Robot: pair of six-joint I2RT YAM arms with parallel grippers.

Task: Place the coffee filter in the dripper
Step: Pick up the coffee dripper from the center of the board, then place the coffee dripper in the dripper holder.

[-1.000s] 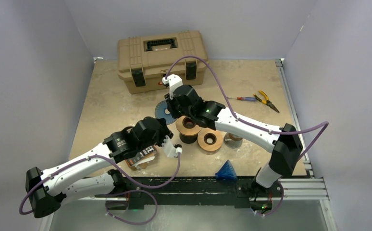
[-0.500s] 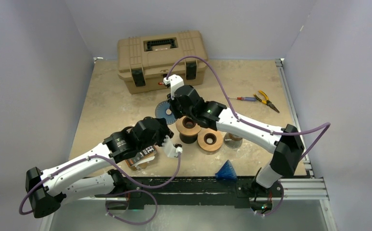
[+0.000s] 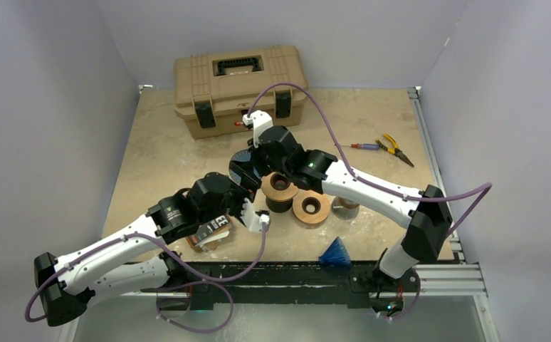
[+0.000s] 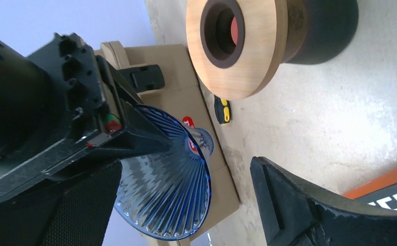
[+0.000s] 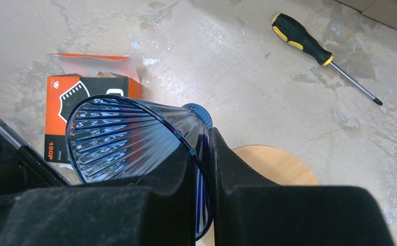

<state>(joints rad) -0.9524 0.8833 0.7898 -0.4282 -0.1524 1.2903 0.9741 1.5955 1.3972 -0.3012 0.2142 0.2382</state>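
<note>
The right gripper (image 5: 201,169) was closed on the rim of the blue ribbed dripper (image 5: 119,138), one finger inside the cone and one outside. The dripper was held clear of the table (image 3: 166,149), tipped on its side, with its mouth toward the lower left of the right wrist view. In the top view this sat at the centre of the frame, just left of the nearer of two wooden stands (image 3: 280,189). The left gripper (image 4: 186,169) had its fingers spread wide and held nothing; in the left wrist view the dripper appeared between them, touching neither. The orange filter box (image 5: 65,102) lay on the table beyond the dripper, at the left of the right wrist view, with a pale flap open. A single filter could not be told apart from the box. A screwdriver (image 5: 319,51) lay at the upper right, and a tan toolbox (image 3: 237,85) stood at the top centre.
</note>
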